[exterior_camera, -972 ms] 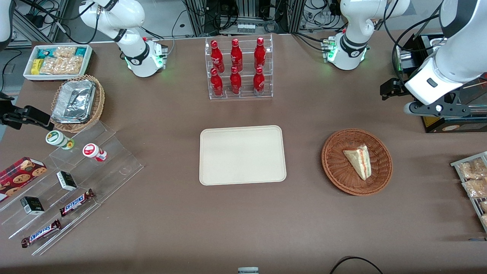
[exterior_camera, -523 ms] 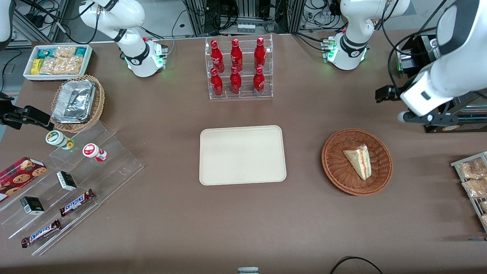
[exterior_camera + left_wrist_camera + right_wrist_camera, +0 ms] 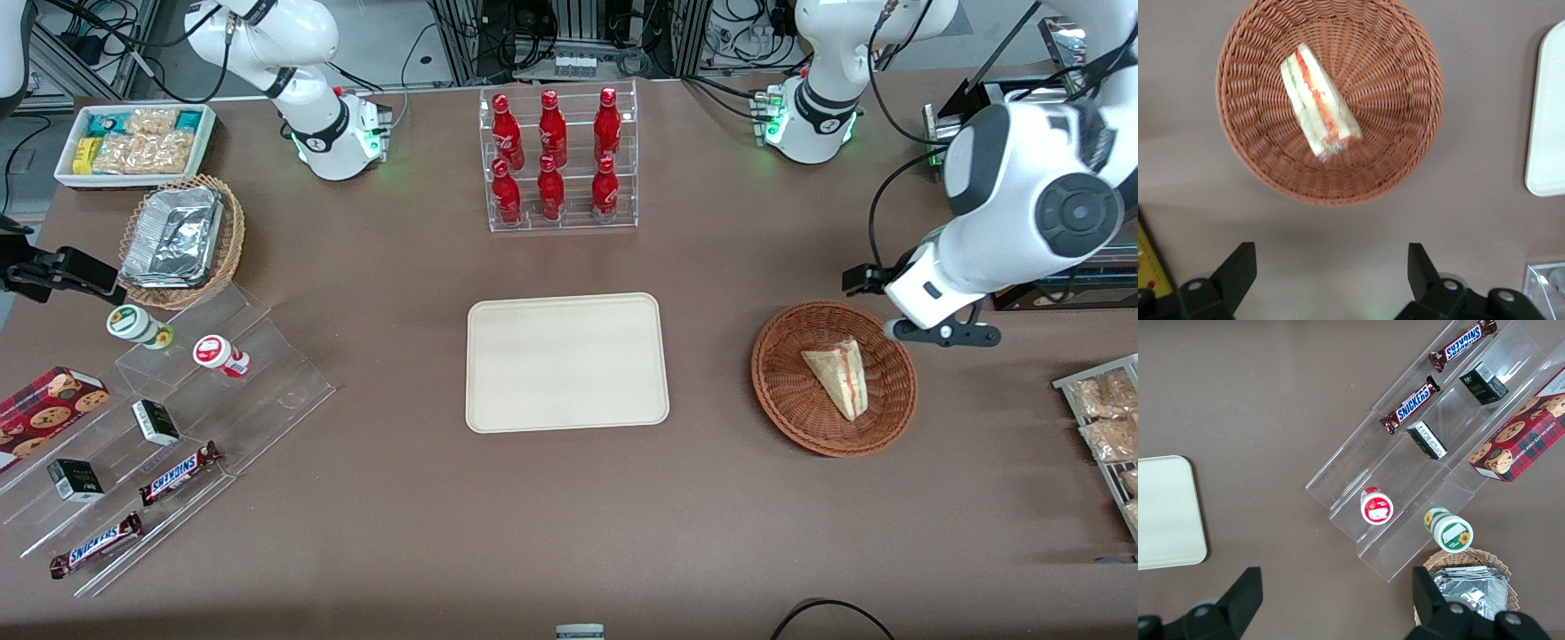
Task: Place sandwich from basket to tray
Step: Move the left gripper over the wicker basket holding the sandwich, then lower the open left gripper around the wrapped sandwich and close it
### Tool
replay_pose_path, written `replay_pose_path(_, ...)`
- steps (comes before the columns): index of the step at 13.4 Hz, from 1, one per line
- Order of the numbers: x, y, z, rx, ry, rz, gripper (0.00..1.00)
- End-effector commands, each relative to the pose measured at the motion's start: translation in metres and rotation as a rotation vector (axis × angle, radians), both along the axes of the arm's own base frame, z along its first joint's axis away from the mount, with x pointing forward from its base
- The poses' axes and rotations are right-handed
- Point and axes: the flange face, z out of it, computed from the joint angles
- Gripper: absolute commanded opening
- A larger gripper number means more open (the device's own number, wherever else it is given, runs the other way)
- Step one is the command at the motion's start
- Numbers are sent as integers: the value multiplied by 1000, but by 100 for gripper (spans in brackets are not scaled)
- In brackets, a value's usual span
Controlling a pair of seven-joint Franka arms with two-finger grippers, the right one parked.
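While hand [image 3: 1330,267] hovers spread, one sandwich [image 3: 1318,102], one basket [image 3: 1398,87]

brown table [image 3: 400,533], cabled metal racks [image 3: 578,36]

Bright, even light falls from above on the matte brown table [image 3: 400,498], so shadows stay soft and short. Small white glints sit on the glossy red bottles in the clear rack [image 3: 551,151], and the crumpled silver foil containers [image 3: 173,236] flare brightly. In the left wrist view a pale, diffuse shadow lies on the table between the round reddish-brown wicker basket [image 3: 1398,153] and the black gripper [image 3: 1330,253], which hangs above the table beside that basket, its wide-spread fingers dark and slightly soft
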Motion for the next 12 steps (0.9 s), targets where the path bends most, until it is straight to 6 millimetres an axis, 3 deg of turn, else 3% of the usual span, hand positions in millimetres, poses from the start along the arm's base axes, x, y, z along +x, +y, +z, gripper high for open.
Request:
replay_pose_path(1,-10,3,-28,6,-66,-5,100)
replay_pose_path(4,-12,5,-60,-4,-125,5,100)
replay_pose_path(6,-11,21,-75,-5,-184,85,100)
replay_pose_path(12,1,17,-105,8,-239,483,100)
